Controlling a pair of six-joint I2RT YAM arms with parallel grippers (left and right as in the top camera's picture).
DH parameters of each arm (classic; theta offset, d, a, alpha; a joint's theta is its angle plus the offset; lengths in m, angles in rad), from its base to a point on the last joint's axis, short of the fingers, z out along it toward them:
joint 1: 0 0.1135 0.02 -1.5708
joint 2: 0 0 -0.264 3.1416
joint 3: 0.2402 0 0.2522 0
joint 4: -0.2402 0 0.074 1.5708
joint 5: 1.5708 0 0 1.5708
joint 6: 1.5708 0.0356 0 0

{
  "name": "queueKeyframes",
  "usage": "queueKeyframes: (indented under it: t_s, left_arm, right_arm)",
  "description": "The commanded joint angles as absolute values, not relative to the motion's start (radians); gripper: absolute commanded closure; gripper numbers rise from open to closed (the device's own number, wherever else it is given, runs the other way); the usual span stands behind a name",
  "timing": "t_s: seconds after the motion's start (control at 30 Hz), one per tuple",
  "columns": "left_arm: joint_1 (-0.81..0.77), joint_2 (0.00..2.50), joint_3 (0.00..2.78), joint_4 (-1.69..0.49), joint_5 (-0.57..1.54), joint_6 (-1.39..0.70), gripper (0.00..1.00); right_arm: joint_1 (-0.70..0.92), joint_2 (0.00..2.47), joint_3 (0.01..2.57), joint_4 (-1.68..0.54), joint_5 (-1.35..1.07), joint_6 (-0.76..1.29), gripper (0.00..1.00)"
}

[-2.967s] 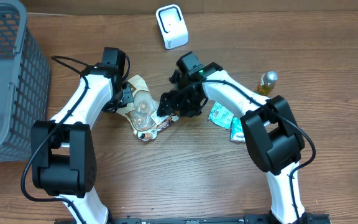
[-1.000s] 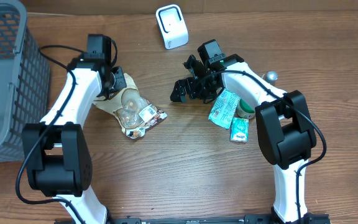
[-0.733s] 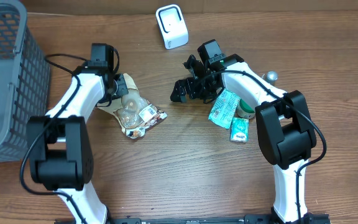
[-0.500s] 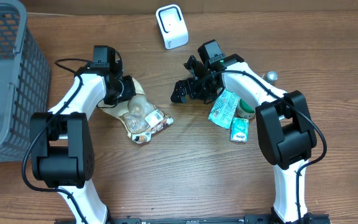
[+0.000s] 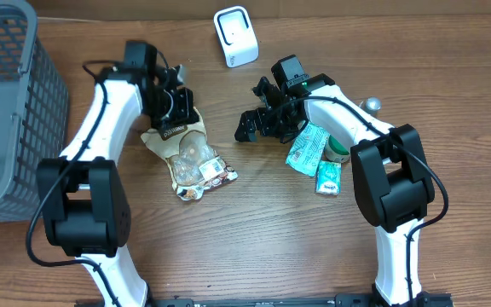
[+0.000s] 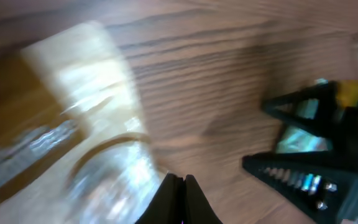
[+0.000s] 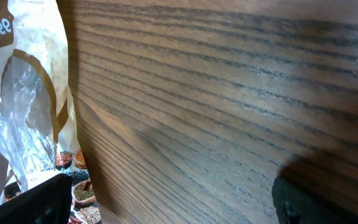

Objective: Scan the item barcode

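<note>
The item is a clear bag (image 5: 192, 158) of mixed nuts with a beige printed top. It lies slanted on the wooden table, its top end under my left gripper (image 5: 174, 118). In the left wrist view the bag (image 6: 86, 130) is blurred, and the left gripper (image 6: 182, 185) is shut with nothing against its tips. My right gripper (image 5: 251, 128) hangs open to the right of the bag, apart from it. The right wrist view has the bag (image 7: 27, 106) at the far left and nothing in the right gripper (image 7: 166, 208). The white scanner (image 5: 235, 36) stands at the back.
A grey mesh basket (image 5: 7, 111) fills the left edge. Two green packets (image 5: 307, 147) (image 5: 329, 179) and a silver-capped bottle (image 5: 370, 105) lie under the right arm.
My left gripper has swung up and to the right, and the bag has turned and shifted with it. The right arm has stayed still, open, since one second ago.
</note>
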State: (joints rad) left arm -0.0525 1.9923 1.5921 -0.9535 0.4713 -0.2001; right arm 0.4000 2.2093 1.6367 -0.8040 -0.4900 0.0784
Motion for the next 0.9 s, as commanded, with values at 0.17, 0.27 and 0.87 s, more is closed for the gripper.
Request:
queueKeyframes:
  t_s: [0.17, 0.27, 0.87]
  left_arm:
    - [-0.052, 2.005, 1.666, -1.228, -0.164, -0.417, 0.96]
    - [-0.052, 2.009, 1.627, -1.254, -0.21, -0.428, 0.96]
    - [-0.053, 2.025, 1.415, -0.892, 0.178, -0.31, 0.94]
  right_arm:
    - [0.399, 2.175, 1.631, -0.807, -0.479, 0.074, 0.0]
    - [0.399, 2.175, 1.631, -0.806, -0.479, 0.074, 0.0]
    - [0.399, 2.175, 1.631, -0.808, -0.479, 0.078, 0.0]
